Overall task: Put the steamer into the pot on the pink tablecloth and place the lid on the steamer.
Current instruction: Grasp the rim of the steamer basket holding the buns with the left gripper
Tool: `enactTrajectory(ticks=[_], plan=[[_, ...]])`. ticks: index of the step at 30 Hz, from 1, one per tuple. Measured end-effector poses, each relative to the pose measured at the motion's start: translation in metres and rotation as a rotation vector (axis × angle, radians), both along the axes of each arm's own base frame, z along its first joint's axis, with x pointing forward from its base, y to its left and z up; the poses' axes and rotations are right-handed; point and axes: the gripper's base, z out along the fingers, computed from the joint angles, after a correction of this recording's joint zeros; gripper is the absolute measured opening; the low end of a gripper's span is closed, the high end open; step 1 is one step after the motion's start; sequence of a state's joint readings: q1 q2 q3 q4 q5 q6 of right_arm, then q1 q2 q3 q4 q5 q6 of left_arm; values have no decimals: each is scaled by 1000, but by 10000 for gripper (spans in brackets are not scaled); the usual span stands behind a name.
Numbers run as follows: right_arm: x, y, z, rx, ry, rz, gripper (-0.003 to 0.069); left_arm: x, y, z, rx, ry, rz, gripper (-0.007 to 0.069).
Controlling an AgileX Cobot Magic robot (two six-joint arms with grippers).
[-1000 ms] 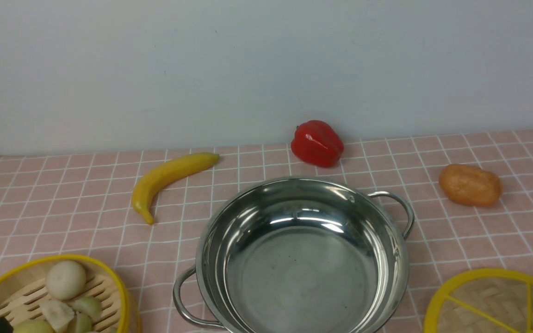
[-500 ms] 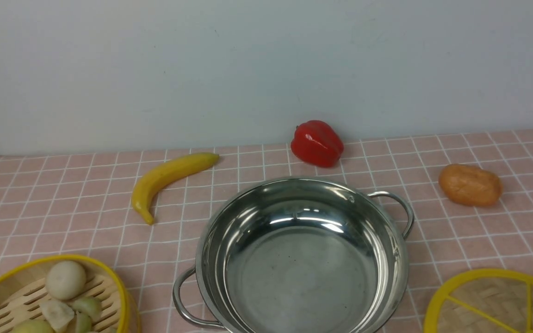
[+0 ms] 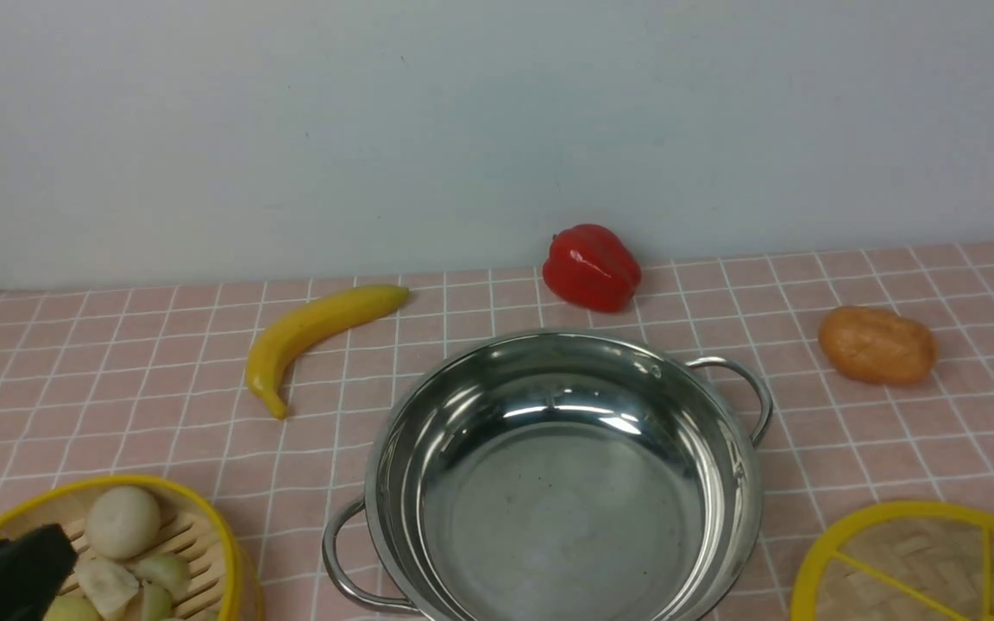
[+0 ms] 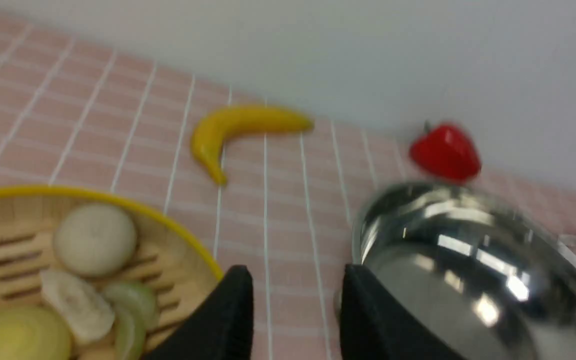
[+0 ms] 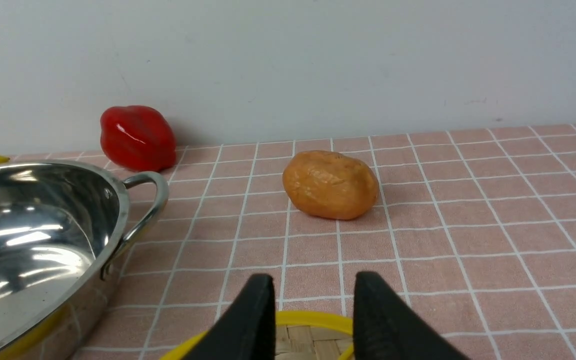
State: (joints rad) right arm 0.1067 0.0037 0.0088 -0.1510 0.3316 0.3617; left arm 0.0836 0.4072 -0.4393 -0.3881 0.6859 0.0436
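Observation:
The steamer [image 3: 117, 479] sits at the front left of the pink tablecloth [image 3: 117, 362], its slatted floor holding pale food pieces [image 3: 122, 520]. The empty steel pot [image 3: 566, 517] stands in the middle, and the woven lid [image 3: 911, 561] lies flat at the front right. My left gripper [image 3: 22, 565] pokes in over the steamer's near side. In the left wrist view that gripper [image 4: 295, 280] is open and empty, between the steamer's rim [image 4: 118, 197] and the pot [image 4: 468, 260]. My right gripper [image 5: 313, 282] is open above the lid's far rim [image 5: 313, 319].
A yellow banana [image 3: 311, 332] lies behind the steamer. A red pepper [image 3: 592, 267] stands by the back wall behind the pot. An orange lump [image 3: 877, 345] rests at the right, beyond the lid. The pot's looped handles [image 3: 743, 388] stick out to each side.
The left gripper has come further into the front view at the lower left, over the steamer's near side. Pot, lid and the other items have not moved.

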Motion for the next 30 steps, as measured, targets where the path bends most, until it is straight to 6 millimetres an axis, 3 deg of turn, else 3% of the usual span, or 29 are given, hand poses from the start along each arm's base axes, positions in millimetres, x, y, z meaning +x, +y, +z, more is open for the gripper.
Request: enactTrajectory(ticks=[4, 5, 8, 14, 18, 23, 30], plan=[[0, 0, 0, 0, 0, 0, 242, 26, -1, 13, 129, 276, -180, 243], [0, 0, 0, 0, 0, 0, 242, 26, -2, 15, 135, 275, -186, 243], [0, 0, 0, 0, 0, 0, 242, 55, -2, 13, 122, 421, -262, 243], [0, 0, 0, 0, 0, 0, 242, 118, 3, -11, 62, 664, -287, 243], [0, 0, 0, 0, 0, 0, 242, 147, 5, -26, 53, 794, -321, 243], [0, 0, 0, 0, 0, 0, 242, 166, 11, -37, 90, 860, -312, 243], [0, 0, 0, 0, 0, 0, 242, 176, 7, -55, 102, 923, -308, 243]])
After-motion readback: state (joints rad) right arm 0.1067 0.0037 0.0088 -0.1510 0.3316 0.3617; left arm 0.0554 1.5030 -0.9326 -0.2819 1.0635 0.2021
